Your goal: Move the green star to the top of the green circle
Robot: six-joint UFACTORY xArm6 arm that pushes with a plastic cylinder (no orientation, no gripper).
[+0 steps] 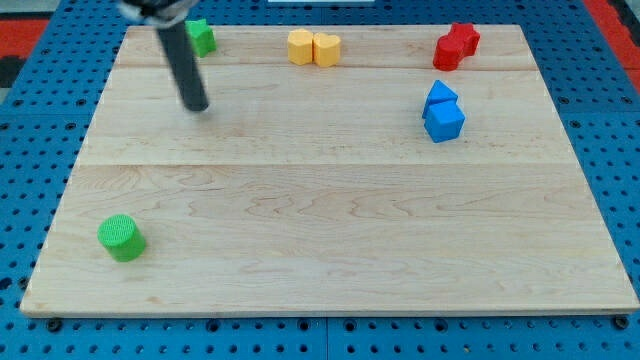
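Note:
The green star (203, 36) sits at the view's top left of the wooden board, partly hidden behind my rod. The green circle (121, 238) is a short cylinder near the view's bottom left. My tip (197, 105) rests on the board below the green star, a short way from it, and far above the green circle.
A yellow pair of blocks (314, 48) sits at the top centre. Two red blocks (456, 45) sit at the top right. Two blue blocks (442, 112) sit below the red ones. The board (330, 220) lies on a blue pegboard.

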